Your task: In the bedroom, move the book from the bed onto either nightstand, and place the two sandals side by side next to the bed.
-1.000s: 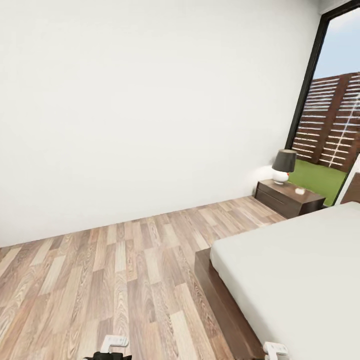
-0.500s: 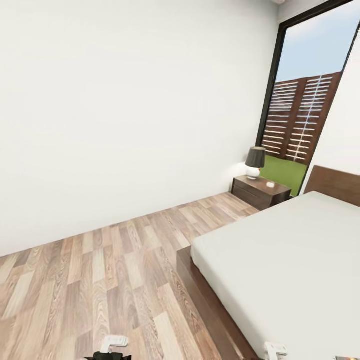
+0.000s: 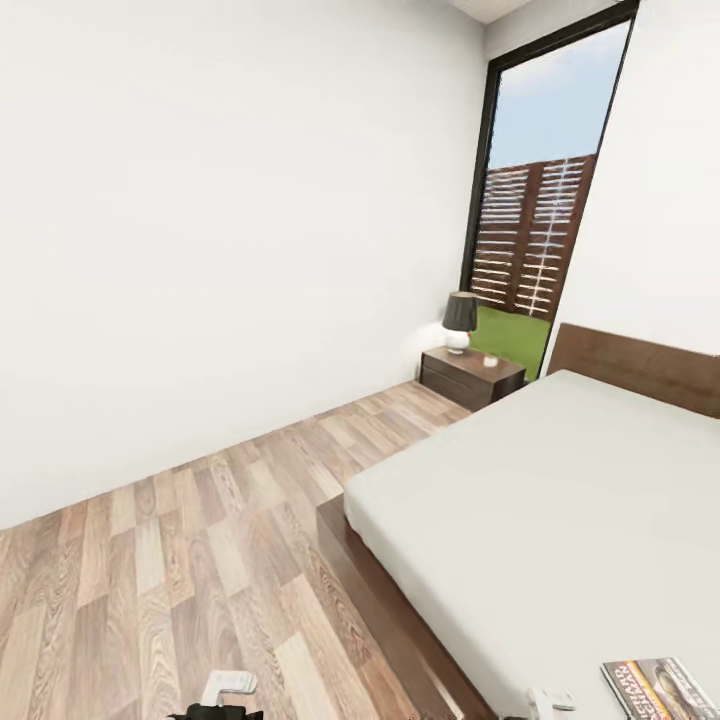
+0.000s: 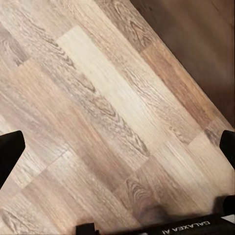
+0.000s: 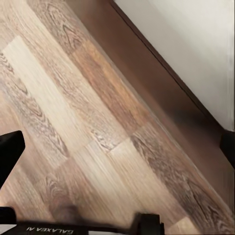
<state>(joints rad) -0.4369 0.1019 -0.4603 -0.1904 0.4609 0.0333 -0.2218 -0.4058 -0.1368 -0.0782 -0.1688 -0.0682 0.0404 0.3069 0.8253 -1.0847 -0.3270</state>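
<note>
**A:** Low at the right edge of the head view, the book [image 3: 660, 688] lies flat on the mattress near the bed's [image 3: 560, 500] near corner, partly cut off by the frame. That's the thing to fetch.

**B:** And the drop-off?

**A:** A nightstand [image 3: 470, 377] stands at upper centre-right, touching the white wall, just beside the headboard [image 3: 640, 365]. A lamp [image 3: 459, 321] with a dark shade and something small and white sit on its top; part of the top looks bare. Behind it, the window [image 3: 535, 190] shows grass and fence.

**B:** Sandals?

**A:** None to report on the floor [image 3: 180, 560] at lower left and centre.

**B:** Grippers?

**A:** The left gripper [image 4: 117, 152] looks down on bare planks, its dark fingertips at opposite edges of the wrist view, so the jaws are spread wide with nothing between. The right gripper [image 5: 117, 147] is likewise spread and empty, over the floor beside the bed's dark frame and a strip of mattress.

**B:** So which step?

**A:** Approach, I'd judge: nothing held, nothing placed. Next calls for bringing the book fully into view and reach, likely the right arm, then lifting that arm over the mattress edge. A thin paperback lying flat may be awkward to pinch; catching an edge seems the safer grip.
</note>
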